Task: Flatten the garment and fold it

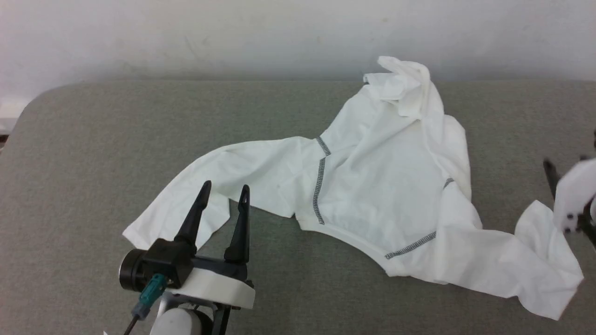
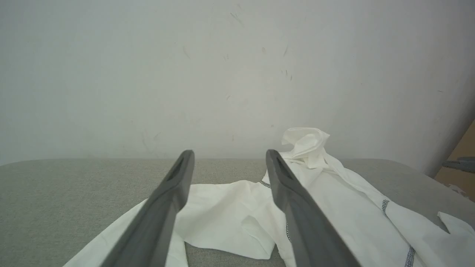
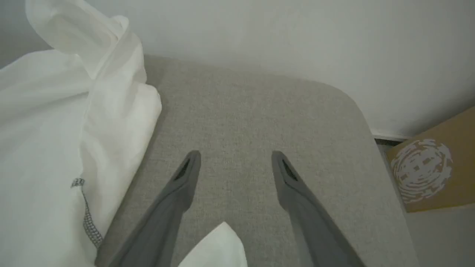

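Nothing here can be read as a word, number or brand. The one thing like a sign is a round white printed mark (image 3: 421, 171) on the side of a brown cardboard box (image 3: 460, 148) (at the right edge of the right wrist view). It is a whorl of broken white strokes, too blurred to yield any letter or logo.
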Robot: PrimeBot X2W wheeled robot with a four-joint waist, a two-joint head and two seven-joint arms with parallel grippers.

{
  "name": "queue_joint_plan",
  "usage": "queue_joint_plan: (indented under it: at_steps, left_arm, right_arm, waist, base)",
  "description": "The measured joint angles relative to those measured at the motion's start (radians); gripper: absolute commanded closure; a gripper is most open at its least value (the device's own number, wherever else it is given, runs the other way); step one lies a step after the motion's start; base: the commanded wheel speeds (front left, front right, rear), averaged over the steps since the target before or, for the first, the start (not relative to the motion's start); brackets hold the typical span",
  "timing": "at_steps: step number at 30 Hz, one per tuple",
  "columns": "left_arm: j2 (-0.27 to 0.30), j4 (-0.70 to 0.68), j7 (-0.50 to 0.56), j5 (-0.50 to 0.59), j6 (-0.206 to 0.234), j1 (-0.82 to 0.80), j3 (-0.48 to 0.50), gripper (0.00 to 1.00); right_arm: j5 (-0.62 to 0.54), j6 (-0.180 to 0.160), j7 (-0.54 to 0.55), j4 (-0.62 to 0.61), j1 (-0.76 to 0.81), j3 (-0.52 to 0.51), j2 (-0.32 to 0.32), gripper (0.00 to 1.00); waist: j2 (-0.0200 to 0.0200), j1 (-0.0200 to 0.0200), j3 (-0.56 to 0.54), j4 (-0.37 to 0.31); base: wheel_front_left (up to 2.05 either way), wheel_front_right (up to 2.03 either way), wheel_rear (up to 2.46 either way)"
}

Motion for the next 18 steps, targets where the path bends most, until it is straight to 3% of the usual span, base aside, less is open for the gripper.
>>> queue_joint_plan:
  at_steps: [4,7,17,18]
  left_arm:
    - [0.000,0.001,0.000,0.002,-0.009,0.001,-0.002,0.00]
    - [-0.001,0.002,0.000,0.002,-0.010,-0.001,-0.005,0.00]
    - [-0.001,0.004,0.000,0.008,-0.010,-0.037,-0.012,0.00]
    - [-0.001,0.004,0.000,0.008,-0.010,-0.040,-0.013,0.00]
  right_arm:
    - [0.030,0.000,0.187,-0.090,0.116,-0.063,-0.002,0.00]
    - [0.034,0.000,0.256,-0.141,0.172,-0.097,0.001,0.00]
    - [0.044,-0.001,0.316,-0.175,0.242,-0.136,0.039,0.00]
    - [0.044,-0.001,0.306,-0.174,0.242,-0.136,0.036,0.55]
  waist:
    - [0.0000,0.0000,0.000,-0.024]
    - [0.0000,0.0002,0.015,-0.026]
    - [-0.0001,0.0004,0.090,0.000]
    - [0.0000,0.0003,0.096,0.002]
  base:
    - [0.00,0.00,0.00]
    - [0.00,0.00,0.00]
    - [0.00,0.00,0.00]
    - [0.00,0.00,0.00]
